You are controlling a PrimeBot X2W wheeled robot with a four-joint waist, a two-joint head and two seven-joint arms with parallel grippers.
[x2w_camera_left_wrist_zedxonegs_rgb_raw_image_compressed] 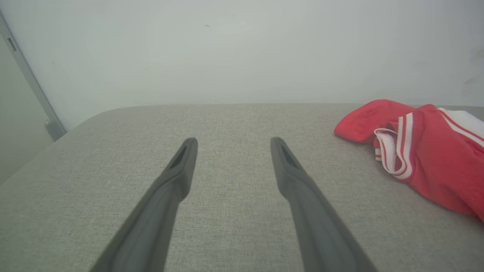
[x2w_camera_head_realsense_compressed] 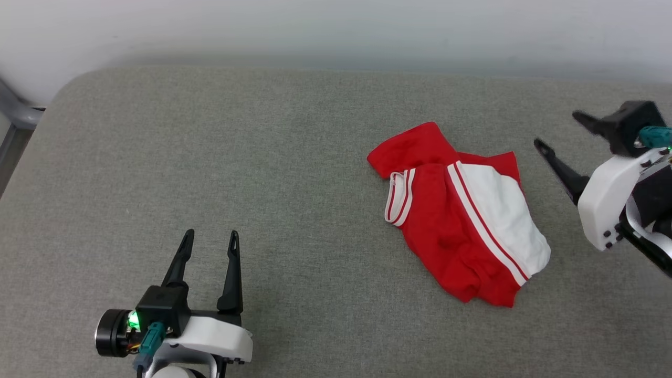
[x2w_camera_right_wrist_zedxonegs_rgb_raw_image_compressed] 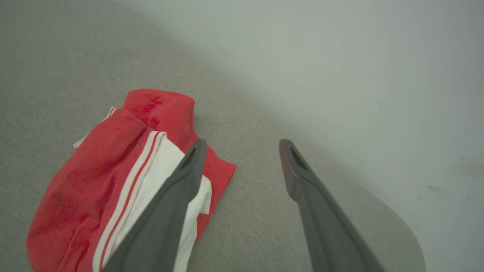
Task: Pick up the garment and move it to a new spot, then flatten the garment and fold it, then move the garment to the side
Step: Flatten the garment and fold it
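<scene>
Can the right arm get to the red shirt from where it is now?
Probably yes. The right gripper hangs open just beside the garment, which lies crumpled on the grey surface with nothing between them.

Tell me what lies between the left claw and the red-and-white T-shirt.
The head view shows bare grey fabric surface between the left claw and the crumpled red-and-white T-shirt.

Garment [x2w_camera_left_wrist_zedxonegs_rgb_raw_image_compressed: 438,170]: far side cut off by the picture edge, right of the left gripper [x2w_camera_left_wrist_zedxonegs_rgb_raw_image_compressed: 233,139]; inner layers hidden under bunched folds; part of the white sleeve [x2w_camera_right_wrist_zedxonegs_rgb_raw_image_compressed: 162,162] covered by one finger [x2w_camera_right_wrist_zedxonegs_rgb_raw_image_compressed: 170,211] of the right gripper [x2w_camera_right_wrist_zedxonegs_rgb_raw_image_compressed: 242,141], the near end lost below that gripper's view; finger bases blurred and truncated in both wrist views; right forearm [x2w_camera_head_realsense_compressed: 614,199] clipped at the head view's edge; grey frame [x2w_camera_head_realsense_compressed: 13,113], left of the left gripper, cut off, nature not determinable.
</scene>
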